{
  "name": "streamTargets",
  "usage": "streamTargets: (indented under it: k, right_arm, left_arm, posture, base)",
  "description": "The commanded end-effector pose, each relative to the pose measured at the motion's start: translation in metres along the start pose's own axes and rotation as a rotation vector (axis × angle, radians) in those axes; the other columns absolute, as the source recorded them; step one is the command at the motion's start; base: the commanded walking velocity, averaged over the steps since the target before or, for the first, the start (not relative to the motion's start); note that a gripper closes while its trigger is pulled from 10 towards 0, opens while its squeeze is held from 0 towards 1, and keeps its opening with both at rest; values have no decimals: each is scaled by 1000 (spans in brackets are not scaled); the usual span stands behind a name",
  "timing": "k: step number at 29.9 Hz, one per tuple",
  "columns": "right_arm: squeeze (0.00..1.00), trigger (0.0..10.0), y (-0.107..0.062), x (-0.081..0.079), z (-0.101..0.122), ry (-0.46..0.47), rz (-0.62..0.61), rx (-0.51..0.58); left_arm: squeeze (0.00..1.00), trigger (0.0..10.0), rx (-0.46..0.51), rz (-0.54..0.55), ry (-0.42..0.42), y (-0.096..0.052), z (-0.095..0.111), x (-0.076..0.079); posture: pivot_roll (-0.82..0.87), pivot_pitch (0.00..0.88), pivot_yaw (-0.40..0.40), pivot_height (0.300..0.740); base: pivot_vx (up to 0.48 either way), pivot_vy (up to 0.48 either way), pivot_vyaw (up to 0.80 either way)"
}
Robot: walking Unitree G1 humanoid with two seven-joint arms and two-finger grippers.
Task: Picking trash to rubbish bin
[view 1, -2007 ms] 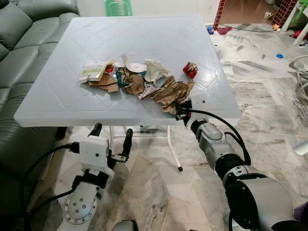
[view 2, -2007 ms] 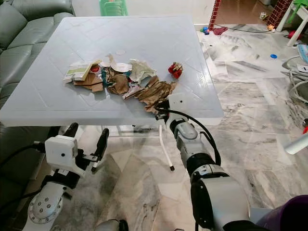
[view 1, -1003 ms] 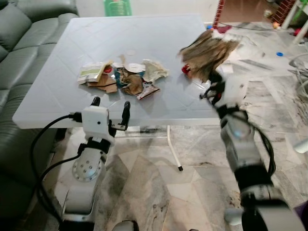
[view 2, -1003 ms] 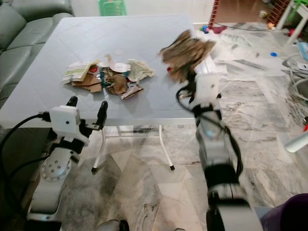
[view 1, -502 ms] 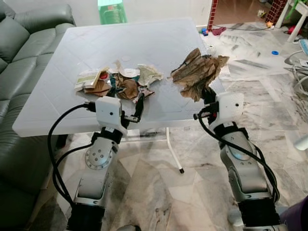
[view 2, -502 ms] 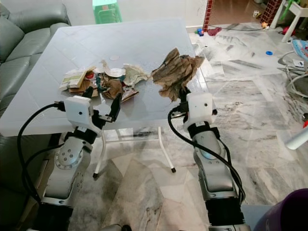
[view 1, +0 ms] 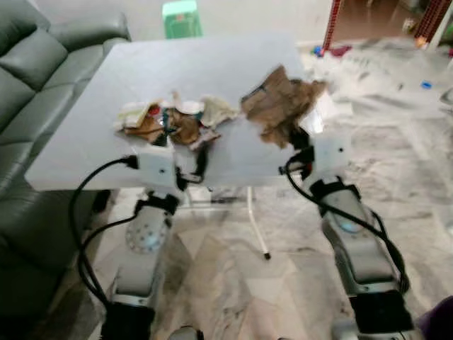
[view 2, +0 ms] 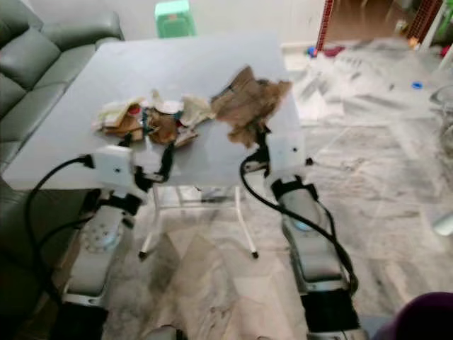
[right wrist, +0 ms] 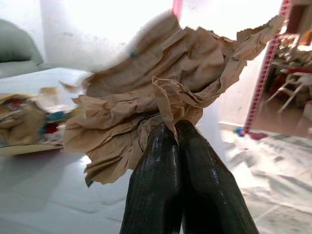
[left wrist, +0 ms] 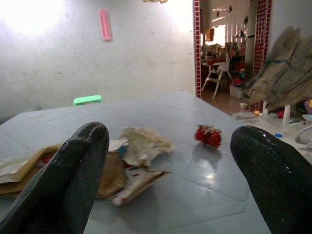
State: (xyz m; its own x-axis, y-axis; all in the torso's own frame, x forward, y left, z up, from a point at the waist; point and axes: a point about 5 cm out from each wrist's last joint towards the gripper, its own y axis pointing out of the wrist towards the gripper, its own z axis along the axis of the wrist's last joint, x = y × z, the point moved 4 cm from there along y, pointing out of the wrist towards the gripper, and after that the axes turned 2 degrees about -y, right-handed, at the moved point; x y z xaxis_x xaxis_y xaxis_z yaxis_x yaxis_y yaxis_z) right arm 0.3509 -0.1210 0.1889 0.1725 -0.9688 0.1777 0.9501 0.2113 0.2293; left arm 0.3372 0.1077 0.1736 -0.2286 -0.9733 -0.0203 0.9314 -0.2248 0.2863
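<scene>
My right gripper [right wrist: 176,127] is shut on a big crumpled brown paper [view 1: 282,106] and holds it up above the near right corner of the white table [view 1: 212,64]. A pile of trash [view 1: 173,120] of paper, card and wrappers lies on the table's left half. A small red crumpled wrapper [left wrist: 208,136] sits apart from it, further right. My left gripper [left wrist: 170,146] is open at the table's front edge, raised above the tabletop and facing the pile, with nothing between its fingers [left wrist: 78,165].
A dark green sofa [view 1: 35,64] runs along the table's left side. A green stool [view 1: 182,10] stands beyond the far edge. Marble floor with scattered small items lies to the right. A purple rounded object [view 2: 425,319] sits at the near right. White table legs [view 1: 256,227] stand between my arms.
My right gripper took the brown paper off the table's front and lifted it. My left gripper rose a little higher above the table's front edge. The camera has shifted slightly.
</scene>
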Motion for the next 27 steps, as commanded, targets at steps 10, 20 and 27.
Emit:
streamTargets:
  k: [10, 20, 27]
  right_arm:
    - [0, 10000, 1, -10, 8, 11, 49, 14]
    - [0, 10000, 0, -13, 10, 10, 71, 14]
    - [0, 10000, -1, -16, 12, 12, 85, 17]
  left_arm:
    - [0, 10000, 3, 41, -51, -3, 0, -9]
    - [0, 10000, 5, 56, -48, -3, 0, -15]
    - [0, 10000, -3, 62, -57, -5, -3, -14]
  posture:
    - [-51, 67, 46, 740]
    - [-55, 71, 42, 740]
    - [-54, 75, 37, 740]
  base:
    - [0, 0, 0]
    - [266, 0, 0]
    - [435, 0, 0]
